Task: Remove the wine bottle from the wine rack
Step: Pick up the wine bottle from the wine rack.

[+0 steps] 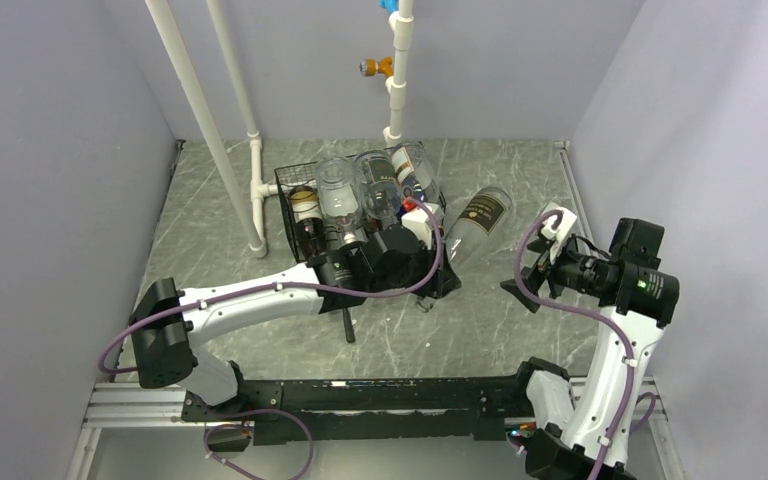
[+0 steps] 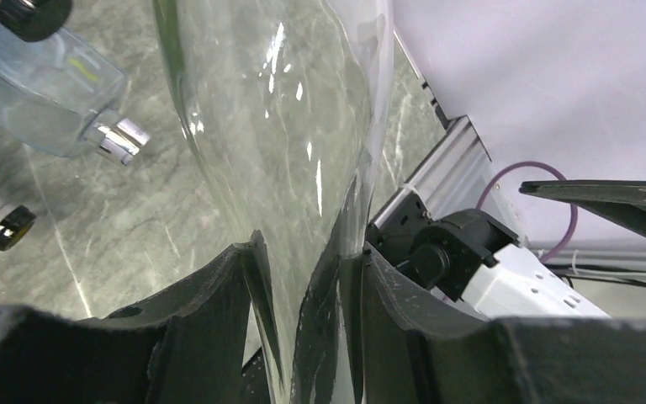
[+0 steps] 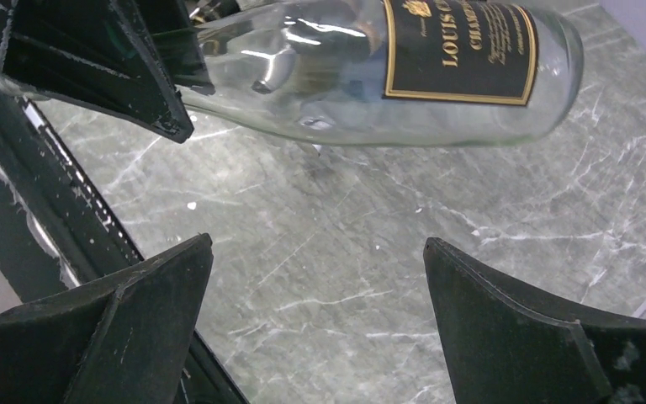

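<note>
The black wire-mesh wine rack (image 1: 295, 195) stands at the back middle of the floor and holds several bottles. A clear wine bottle with a black and gold label (image 1: 480, 215) lies tilted just right of the rack, outside it. My left gripper (image 1: 438, 262) is shut on its narrow end; in the left wrist view both fingers (image 2: 244, 278) press the clear glass (image 2: 286, 126) between them. My right gripper (image 1: 520, 290) is open and empty, right of the bottle. In the right wrist view (image 3: 318, 244) it hangs over bare floor, with the bottle (image 3: 345, 76) beyond it.
White pipes (image 1: 200, 120) rise left of the rack, and another with an orange valve (image 1: 375, 67) stands at the back wall. Walls close in both sides. Other bottle necks (image 2: 113, 139) show left of the held bottle. A black rod (image 1: 348, 325) lies before the rack.
</note>
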